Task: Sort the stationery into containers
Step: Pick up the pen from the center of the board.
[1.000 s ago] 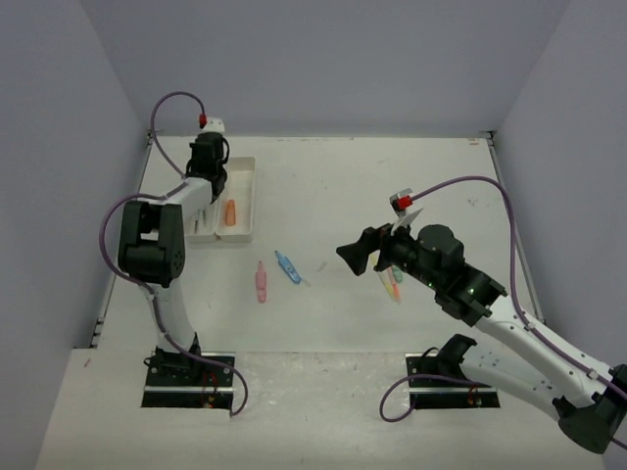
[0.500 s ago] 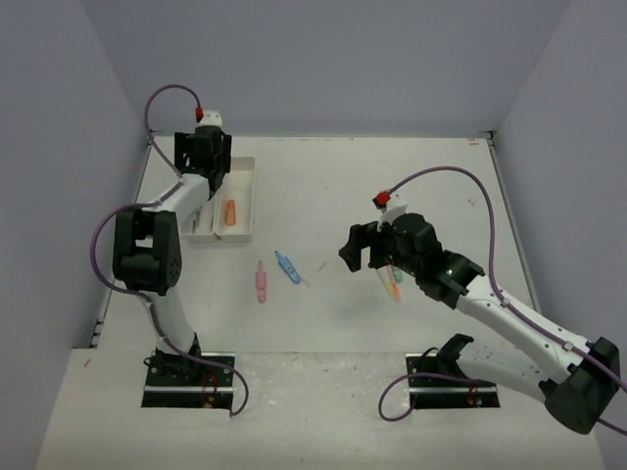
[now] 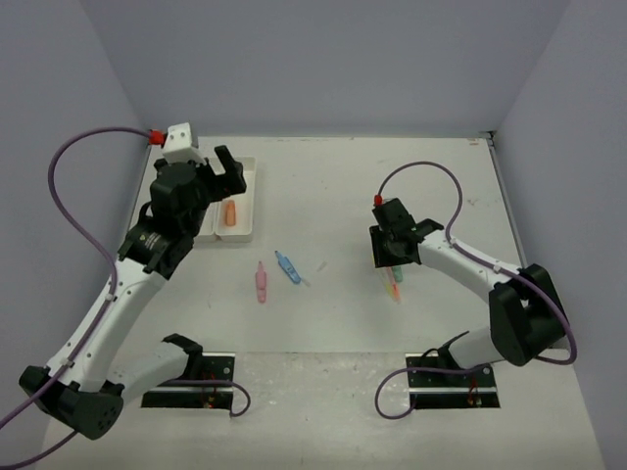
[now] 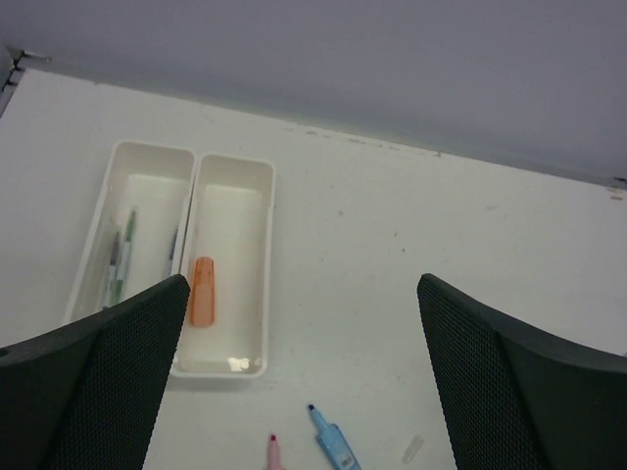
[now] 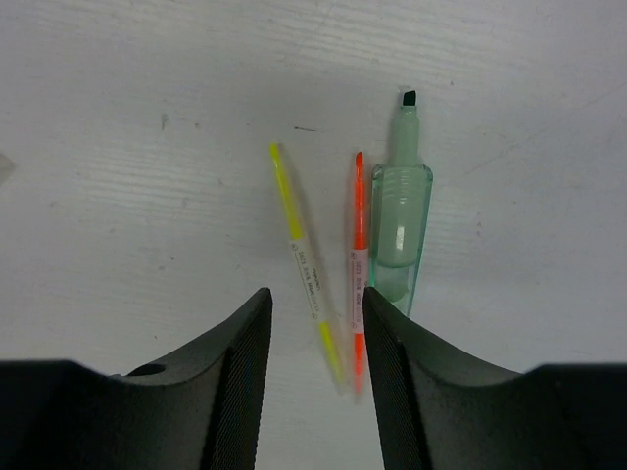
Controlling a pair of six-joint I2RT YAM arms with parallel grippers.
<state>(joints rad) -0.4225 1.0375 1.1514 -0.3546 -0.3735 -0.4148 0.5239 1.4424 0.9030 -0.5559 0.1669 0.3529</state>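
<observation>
Two joined white trays (image 4: 235, 163) stand at the far left. The left one holds several thin pens (image 4: 118, 264); the right one holds an orange piece (image 4: 202, 291). My left gripper (image 4: 302, 286) hangs wide open above the table beside the trays (image 3: 247, 231), holding nothing. A pink marker (image 3: 261, 282) and a blue marker (image 3: 288, 266) lie mid-table. My right gripper (image 5: 315, 299) is down at the table, jaws half closed astride a slim yellow marker (image 5: 294, 211) and an orange marker (image 5: 359, 215), with a gap still showing. A green highlighter (image 5: 400, 230) lies just outside its right finger.
A small clear cap (image 4: 413, 448) lies right of the blue marker (image 4: 333, 446). The grey back wall (image 4: 392, 59) rises behind the trays, and side walls close in the table on both sides. The right arm's purple cable (image 3: 431, 171) loops above its wrist.
The left gripper opened over the trays, then lifted and swung back from them. The right gripper dropped onto the yellow and orange markers and its jaws narrowed.
</observation>
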